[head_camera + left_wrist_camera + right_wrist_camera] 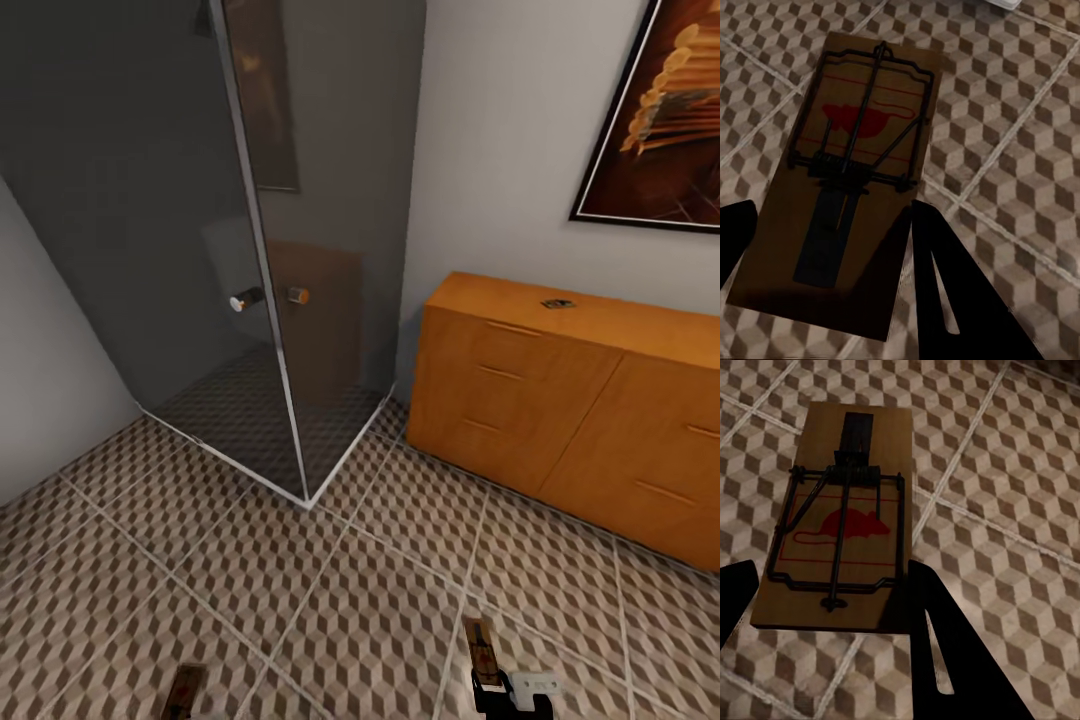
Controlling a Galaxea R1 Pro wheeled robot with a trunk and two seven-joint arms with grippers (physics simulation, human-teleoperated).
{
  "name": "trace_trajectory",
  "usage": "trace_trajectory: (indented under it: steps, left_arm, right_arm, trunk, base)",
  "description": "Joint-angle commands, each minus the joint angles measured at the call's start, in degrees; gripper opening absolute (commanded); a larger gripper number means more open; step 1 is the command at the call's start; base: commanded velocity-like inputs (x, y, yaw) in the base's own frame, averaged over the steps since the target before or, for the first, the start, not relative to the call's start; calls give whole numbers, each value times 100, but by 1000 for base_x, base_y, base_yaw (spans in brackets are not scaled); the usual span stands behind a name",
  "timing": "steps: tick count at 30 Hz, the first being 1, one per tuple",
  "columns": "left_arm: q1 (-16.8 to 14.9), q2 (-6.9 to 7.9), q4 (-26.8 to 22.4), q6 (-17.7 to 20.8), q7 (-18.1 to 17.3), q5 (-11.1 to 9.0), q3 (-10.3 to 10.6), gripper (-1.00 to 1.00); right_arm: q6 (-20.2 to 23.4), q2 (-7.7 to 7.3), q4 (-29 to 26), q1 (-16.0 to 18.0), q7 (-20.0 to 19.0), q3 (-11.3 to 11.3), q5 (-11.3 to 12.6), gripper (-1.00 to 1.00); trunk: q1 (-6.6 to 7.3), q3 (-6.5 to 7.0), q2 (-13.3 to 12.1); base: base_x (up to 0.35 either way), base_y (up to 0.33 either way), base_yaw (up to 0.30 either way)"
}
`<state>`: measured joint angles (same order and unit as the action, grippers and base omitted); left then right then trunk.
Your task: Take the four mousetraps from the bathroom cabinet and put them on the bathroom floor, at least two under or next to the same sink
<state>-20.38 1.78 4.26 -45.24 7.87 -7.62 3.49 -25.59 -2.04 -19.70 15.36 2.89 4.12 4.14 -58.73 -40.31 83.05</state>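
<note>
A glass shower enclosure (pixel 200 230) with dark, smoky panels stands in the corner of the room, its metal-framed edge (pixel 265 260) running from top to floor. Two round knobs, one silver (pixel 245 299) and one copper-toned (pixel 298 295), sit side by side on the glass at mid height. A plain pale wall (pixel 500 150) rises behind. At upper right, a black-framed picture (pixel 660 120) in warm brown and gold tones hangs on that wall.

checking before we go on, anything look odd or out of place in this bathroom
One small dark object sits on top of the cabinet, too small to identify. Otherwise nothing stands out: each gripper holds a mousetrap over the tiled floor, both intact.
</note>
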Motion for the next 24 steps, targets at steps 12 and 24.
trace_trajectory:
  steps: [12,24]
  left_arm:
    - [-10,-2,22,-29,22,-29,38,-100]
    - [-10,-2,22,-29,22,-29,38,-100]
  right_arm:
    - [-17,-5,1,2,27,46,43,-100]
    - [-17,2,1,2,27,53,43,-100]
  trunk:
    - [0,-4,3]
    - [0,-4,3]
  base:
    - [0,0,290]
    - [0,0,290]
